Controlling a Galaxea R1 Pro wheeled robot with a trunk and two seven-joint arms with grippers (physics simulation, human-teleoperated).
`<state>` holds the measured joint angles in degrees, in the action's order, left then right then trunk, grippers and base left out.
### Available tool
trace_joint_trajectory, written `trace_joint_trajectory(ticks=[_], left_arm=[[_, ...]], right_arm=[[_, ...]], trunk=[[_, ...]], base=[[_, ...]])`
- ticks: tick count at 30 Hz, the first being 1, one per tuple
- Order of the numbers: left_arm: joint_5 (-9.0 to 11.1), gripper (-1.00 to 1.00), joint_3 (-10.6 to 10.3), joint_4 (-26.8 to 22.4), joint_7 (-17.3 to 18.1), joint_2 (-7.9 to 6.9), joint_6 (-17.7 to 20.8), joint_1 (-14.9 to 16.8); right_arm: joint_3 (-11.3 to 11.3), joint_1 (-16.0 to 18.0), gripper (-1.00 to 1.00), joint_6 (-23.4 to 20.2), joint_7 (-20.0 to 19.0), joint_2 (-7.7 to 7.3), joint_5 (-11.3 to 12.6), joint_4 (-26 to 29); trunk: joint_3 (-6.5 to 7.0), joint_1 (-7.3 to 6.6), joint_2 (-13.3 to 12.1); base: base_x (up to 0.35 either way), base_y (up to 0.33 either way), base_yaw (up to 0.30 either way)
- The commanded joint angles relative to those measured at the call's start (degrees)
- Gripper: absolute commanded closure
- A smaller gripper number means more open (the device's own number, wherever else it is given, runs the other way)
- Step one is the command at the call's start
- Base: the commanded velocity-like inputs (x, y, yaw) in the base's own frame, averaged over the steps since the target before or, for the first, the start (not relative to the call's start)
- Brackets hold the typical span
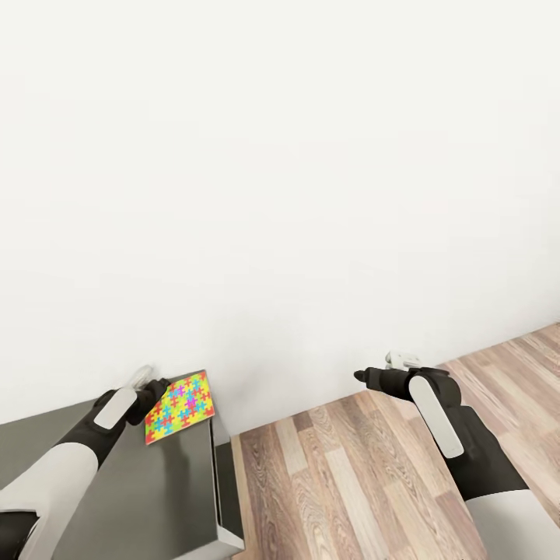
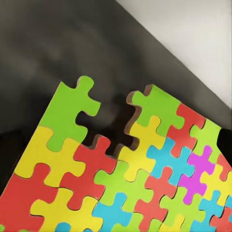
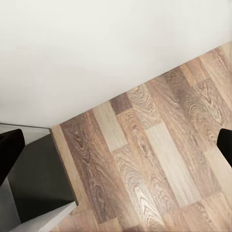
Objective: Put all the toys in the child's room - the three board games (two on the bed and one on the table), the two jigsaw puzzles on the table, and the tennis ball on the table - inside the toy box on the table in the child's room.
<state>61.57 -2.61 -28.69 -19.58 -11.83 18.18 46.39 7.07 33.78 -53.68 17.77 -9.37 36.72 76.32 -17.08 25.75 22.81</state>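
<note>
Head view: nearest the camera, two white-and-black arms reach forward from the bottom corners. The left hand [image 1: 149,391] grips one edge of a jigsaw puzzle [image 1: 180,407], a thin square in red, yellow, green and blue, and holds it tilted over the far corner of a dark grey surface [image 1: 167,490]. The puzzle's far edge sits close to the plain white wall [image 1: 280,179]. The right hand [image 1: 364,377] hangs in the air above the wood-plank floor [image 1: 350,482], well apart from the surface; it carries nothing, and whether its fingers are spread or together cannot be told here.

Left wrist view: the jigsaw puzzle [image 2: 121,174] lies very close to the lens, with a gap in its interlocking edge. Behind it are the dark grey surface [image 2: 63,48] and a strip of white wall [image 2: 193,34].

Right wrist view: two dark fingertips [image 3: 9,152] stand far apart at opposite edges of the picture, so the right hand is spread wide with nothing between them. Below are the wood-plank floor [image 3: 154,154], the white wall [image 3: 96,48] and a dark grey panel [image 3: 41,183].
</note>
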Motion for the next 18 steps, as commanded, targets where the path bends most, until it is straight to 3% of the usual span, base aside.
trace_joint_trajectory(ticks=[1,13,18], left_arm=[[0.48,-1.0,-0.28,-0.13,-0.46,-0.05,0.1,0.02],[0.48,-1.0,-0.29,-0.13,-0.46,-0.04,0.1,0.02],[0.48,-1.0,-0.31,-0.13,-0.46,-0.03,0.1,0.02]], right_arm=[[0.13,0.06,-1.0,-0.11,0.6,-0.05,0.56,0.05],[0.13,0.06,-1.0,-0.11,0.6,-0.04,0.56,0.05],[0.13,0.06,-1.0,-0.11,0.6,-0.04,0.59,0.05]], trunk=[[-0.11,0.03,0.11],[-0.11,0.03,0.11],[-0.11,0.03,0.11]], base=[[-0.001,-0.001,-0.055],[0.0,0.0,-0.029],[0.0,0.0,-0.144]])
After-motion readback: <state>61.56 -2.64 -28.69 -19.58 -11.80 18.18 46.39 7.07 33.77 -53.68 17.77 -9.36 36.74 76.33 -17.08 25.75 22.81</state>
